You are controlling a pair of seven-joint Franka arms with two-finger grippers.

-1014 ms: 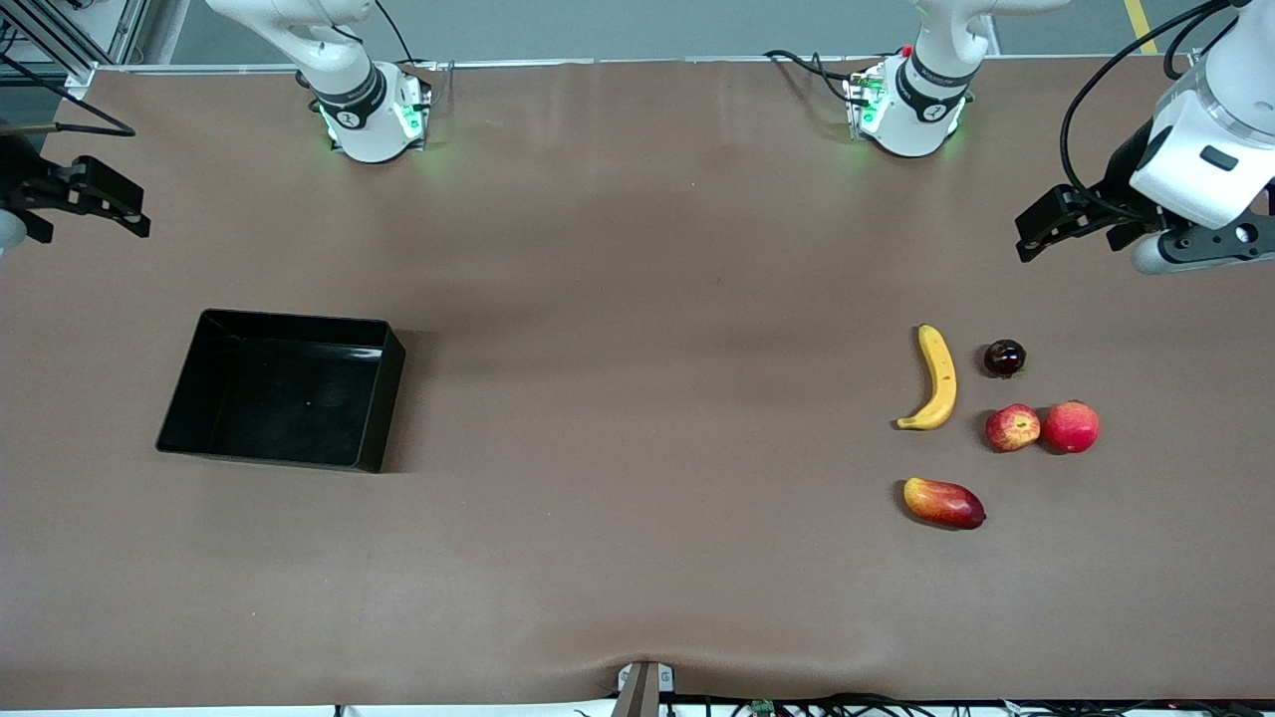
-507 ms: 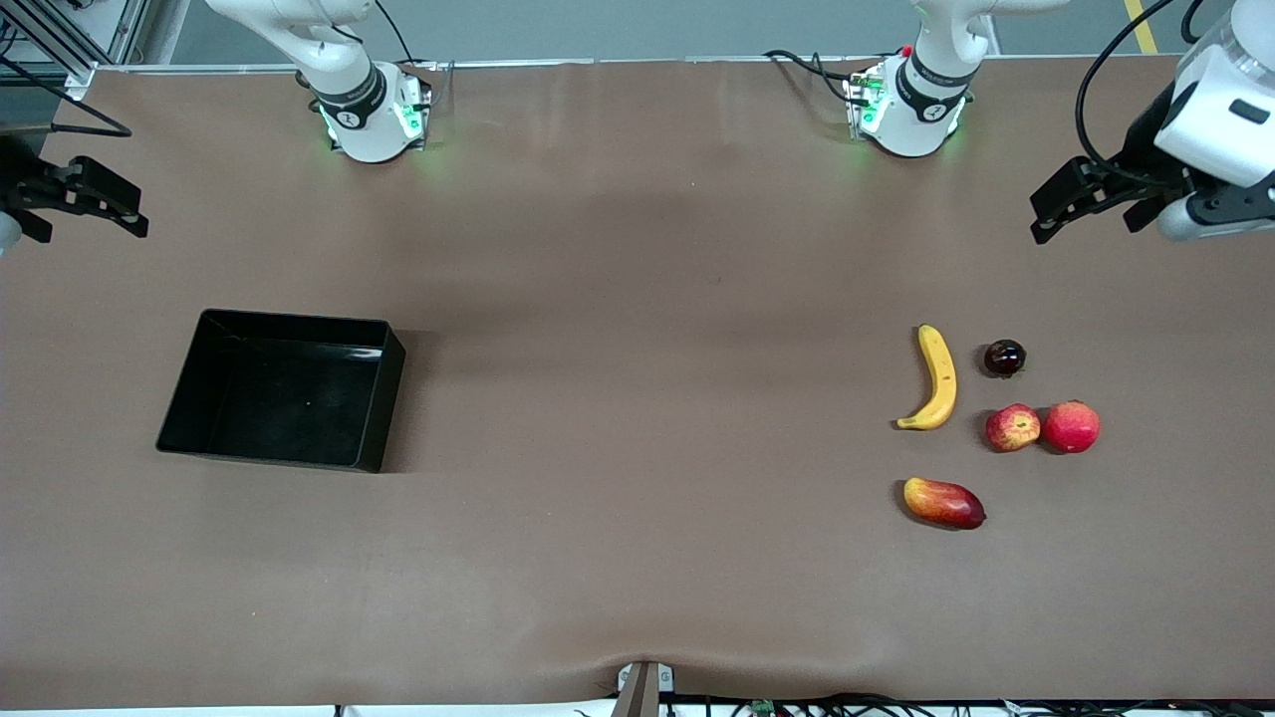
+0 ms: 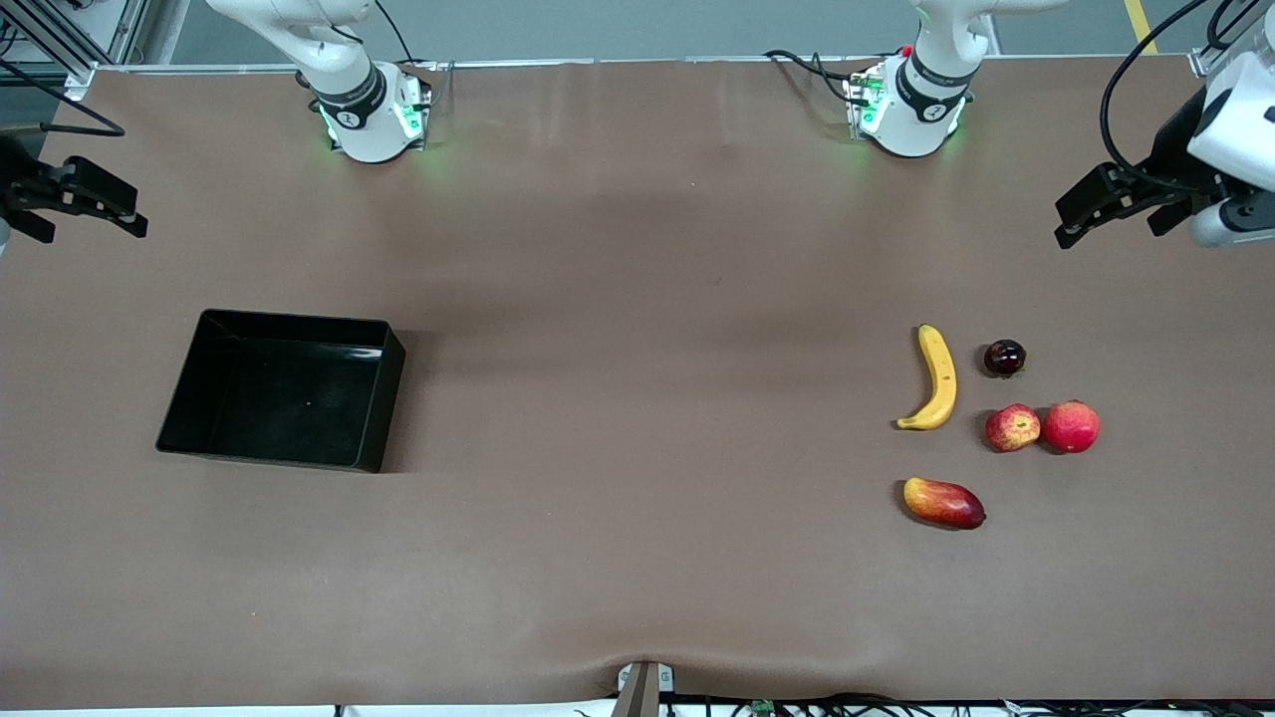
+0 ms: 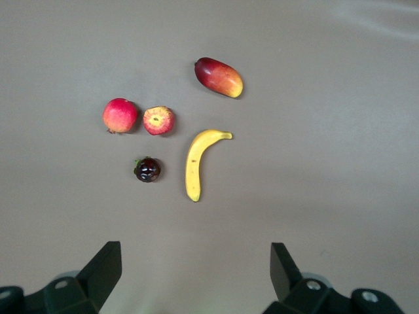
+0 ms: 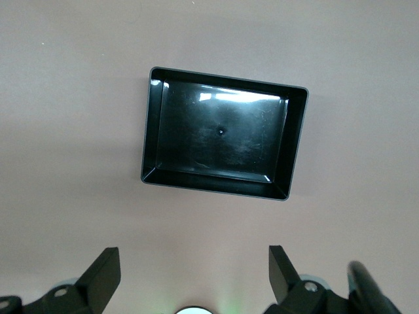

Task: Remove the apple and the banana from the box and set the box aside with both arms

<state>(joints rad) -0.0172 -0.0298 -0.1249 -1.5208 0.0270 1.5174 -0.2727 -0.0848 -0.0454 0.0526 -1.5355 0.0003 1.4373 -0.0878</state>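
- The black box (image 3: 282, 389) sits flat and open-topped on the brown table (image 3: 637, 398), toward the right arm's end, with nothing inside it.
- The five fruits lie in a loose cluster toward the left arm's end, well apart from the box.
- The banana (image 3: 936, 379) lies lengthwise, its curved tip pointing toward the front camera.
- The dark plum (image 3: 1004, 358) rests just beside the banana's upper half, apart from it.
- The streaked apple (image 3: 1012, 427) and the red-pink round fruit (image 3: 1070, 426) sit side by side, touching or nearly so, nearer to the front camera than the plum.
- The mango (image 3: 943, 502) lies nearest to the front camera of all the fruits, apart from the others.
- The left gripper (image 3: 1116, 207) hangs over bare table at the left arm's end, above no fruit; its fingers (image 4: 101, 268) are spread wide and hold nothing.
- The right gripper (image 3: 85, 199) hangs over bare table at the right arm's end, not over the box; its fingers (image 5: 103, 273) are also spread wide and empty.
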